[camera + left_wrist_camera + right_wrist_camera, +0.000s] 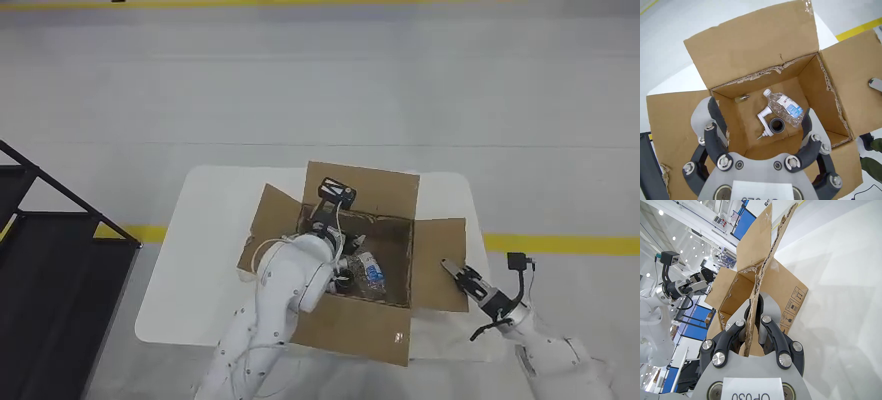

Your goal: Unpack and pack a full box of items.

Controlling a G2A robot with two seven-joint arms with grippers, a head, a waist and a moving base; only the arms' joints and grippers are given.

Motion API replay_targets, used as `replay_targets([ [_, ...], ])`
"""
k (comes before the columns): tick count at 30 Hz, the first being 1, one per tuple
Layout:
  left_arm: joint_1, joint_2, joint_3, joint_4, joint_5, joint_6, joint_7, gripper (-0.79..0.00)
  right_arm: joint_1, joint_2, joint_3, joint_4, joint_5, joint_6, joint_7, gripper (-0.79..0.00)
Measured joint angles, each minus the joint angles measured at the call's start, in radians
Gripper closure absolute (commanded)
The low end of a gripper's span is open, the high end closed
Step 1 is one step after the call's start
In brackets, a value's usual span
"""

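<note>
An open cardboard box stands mid-table with its flaps spread. On its floor lie a clear water bottle, a white bracket-like part, a black ring and a small capped cylinder. My left gripper hangs open above the box opening, holding nothing; in the top view the left gripper is over the left part of the box. My right gripper is shut on the torn edge of the right flap, at the box's right side.
The white table has bare room left of the box and a narrow strip on the right. A black rack stands off the table's left side. A yellow floor line runs behind.
</note>
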Motion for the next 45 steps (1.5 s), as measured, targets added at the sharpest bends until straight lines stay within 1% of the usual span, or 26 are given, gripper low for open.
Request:
replay_targets([
  [7, -0.006, 0.001, -0.02, -0.018, 0.037, 0.024, -0.018, -0.785, 0.089, 0.012, 0.011, -0.002, -0.061, 0.068, 0.074, 0.0],
  [12, -0.008, 0.002, -0.052, -0.042, 0.061, 0.053, -0.032, -0.785, 0.124, 0.021, 0.011, 0.001, -0.106, 0.066, 0.138, 0.0],
  [17, -0.009, 0.005, -0.097, -0.052, 0.074, 0.076, -0.045, -0.785, 0.14, 0.03, 0.019, 0.01, -0.105, 0.05, 0.182, 0.0],
  [18, -0.007, 0.005, -0.107, -0.052, 0.067, 0.084, -0.047, -0.785, 0.141, 0.032, 0.019, 0.011, -0.101, 0.048, 0.188, -0.08],
  [19, -0.003, 0.005, -0.123, -0.051, 0.044, 0.096, -0.049, -0.785, 0.142, 0.033, 0.018, 0.011, -0.098, 0.045, 0.196, -0.135],
  [20, 0.0, 0.004, -0.137, -0.051, 0.017, 0.105, -0.048, -0.785, 0.142, 0.034, 0.016, 0.01, -0.096, 0.042, 0.199, -0.28],
  [21, 0.003, 0.003, -0.154, -0.052, -0.019, 0.117, -0.045, -0.785, 0.142, 0.035, 0.015, 0.01, -0.095, 0.041, 0.201, -0.517],
  [22, 0.01, 0.002, -0.181, -0.057, -0.074, 0.136, -0.036, -0.785, 0.141, 0.035, 0.014, 0.01, -0.093, 0.039, 0.201, -0.785],
  [24, 0.024, 0.003, -0.22, -0.069, -0.137, 0.156, -0.015, -0.785, 0.137, 0.036, 0.012, 0.01, -0.088, 0.035, 0.197, -0.785],
  [31, 0.129, 0.009, -0.357, -0.138, -0.304, 0.236, 0.09, -0.785, 0.095, 0.038, 0.01, 0.011, -0.057, 0.009, 0.154, -0.785],
  [32, 0.14, 0.01, -0.376, -0.145, -0.32, 0.245, 0.108, -0.785, 0.088, 0.038, 0.01, 0.009, -0.055, 0.006, 0.148, -0.739],
  [33, 0.152, 0.012, -0.394, -0.152, -0.331, 0.254, 0.126, -0.785, 0.082, 0.039, 0.009, 0.008, -0.055, 0.004, 0.143, -0.733],
  [36, 0.187, 0.016, -0.448, -0.173, -0.365, 0.277, 0.171, -0.785, 0.065, 0.039, 0.005, -0.001, -0.057, -0.002, 0.129, -0.631],
  [37, 0.198, 0.019, -0.466, -0.18, -0.36, 0.279, 0.18, -0.785, 0.059, 0.039, 0.003, -0.004, -0.058, -0.004, 0.124, -0.631],
  [38, 0.205, 0.021, -0.475, -0.186, -0.349, 0.279, 0.182, -0.785, 0.055, 0.04, 0.002, -0.006, -0.059, -0.005, 0.122, -0.597],
  [39, 0.211, 0.023, -0.483, -0.19, -0.341, 0.278, 0.18, -0.785, 0.053, 0.04, 0.001, -0.008, -0.06, -0.005, 0.12, -0.56],
  [41, 0.218, 0.028, -0.496, -0.187, -0.323, 0.269, 0.163, -0.785, 0.048, 0.041, 0.0, -0.011, -0.062, -0.007, 0.116, -0.385],
  [42, 0.218, 0.029, -0.501, -0.181, -0.318, 0.268, 0.155, -0.785, 0.047, 0.042, 0.0, -0.011, -0.063, -0.008, 0.115, -0.369],
  [43, 0.217, 0.032, -0.507, -0.166, -0.314, 0.265, 0.145, -0.785, 0.046, 0.042, -0.001, -0.011, -0.063, -0.008, 0.112, -0.323],
  [45, 0.21, 0.034, -0.512, -0.14, -0.314, 0.26, 0.129, -0.785, 0.044, 0.043, -0.003, -0.011, -0.064, -0.007, 0.108, -0.268],
])
